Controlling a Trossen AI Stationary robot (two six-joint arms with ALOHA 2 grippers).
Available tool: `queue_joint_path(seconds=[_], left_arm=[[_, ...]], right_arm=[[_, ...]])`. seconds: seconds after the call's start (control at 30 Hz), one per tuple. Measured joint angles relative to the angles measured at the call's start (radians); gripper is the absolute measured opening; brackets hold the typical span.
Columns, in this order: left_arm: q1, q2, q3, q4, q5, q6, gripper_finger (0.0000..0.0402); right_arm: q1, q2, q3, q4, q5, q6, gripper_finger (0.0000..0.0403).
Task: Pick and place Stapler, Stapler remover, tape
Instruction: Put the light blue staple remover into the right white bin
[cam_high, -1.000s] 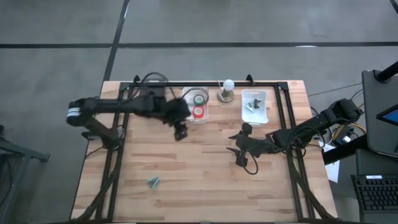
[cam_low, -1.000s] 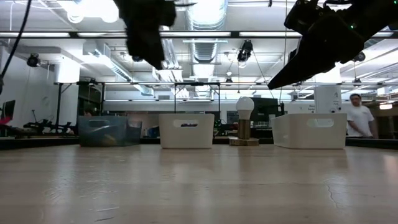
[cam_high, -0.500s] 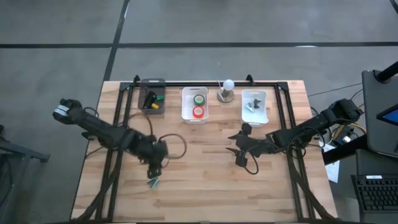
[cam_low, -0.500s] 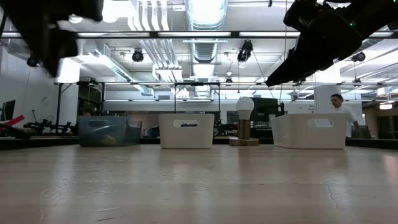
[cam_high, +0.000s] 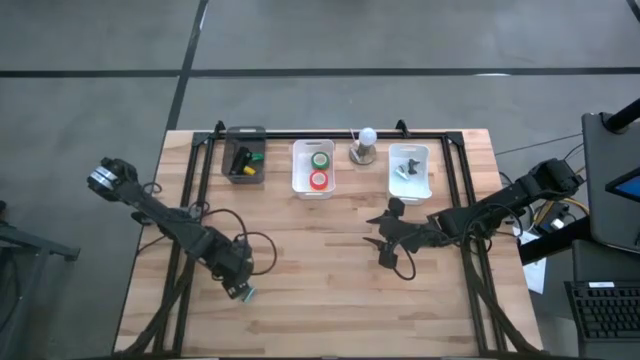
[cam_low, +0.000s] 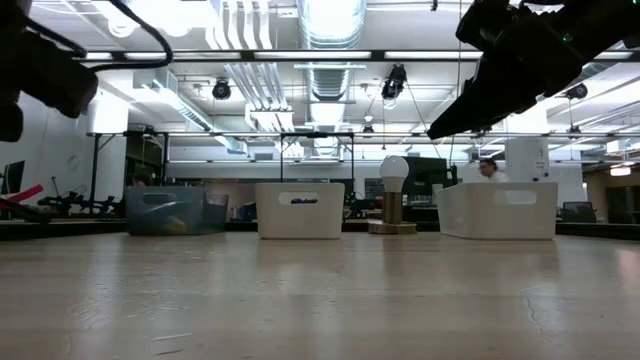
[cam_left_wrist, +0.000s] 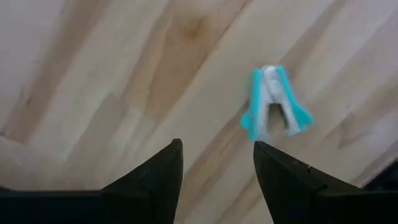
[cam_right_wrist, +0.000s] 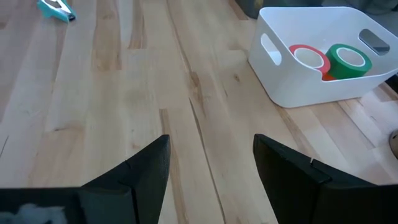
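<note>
Left wrist view shows you the left gripper (cam_left_wrist: 214, 163) spread open just above the teal staple remover (cam_left_wrist: 273, 101) lying on the tabletop (cam_left_wrist: 93, 81). Your right gripper (cam_right_wrist: 208, 155) waits open mid-table; the tape (cam_right_wrist: 309, 58) sits in the white bin (cam_right_wrist: 292, 87).

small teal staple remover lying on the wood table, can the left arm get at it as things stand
Probably yes. The left gripper hangs open right over the small teal staple remover, which lies alone on bare wooden table with nothing beside it. The right gripper waits mid-table, well clear of the path.
</note>
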Motion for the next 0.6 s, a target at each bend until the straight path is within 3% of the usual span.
queue_joint_path(seconds=[0.6], left_arm=[[0.002,0.003,-0.108,0.221,0.038,-0.028,0.0197]], right_arm=[[0.000,0.000,0.000,-0.001,0.000,0.004,0.0226]])
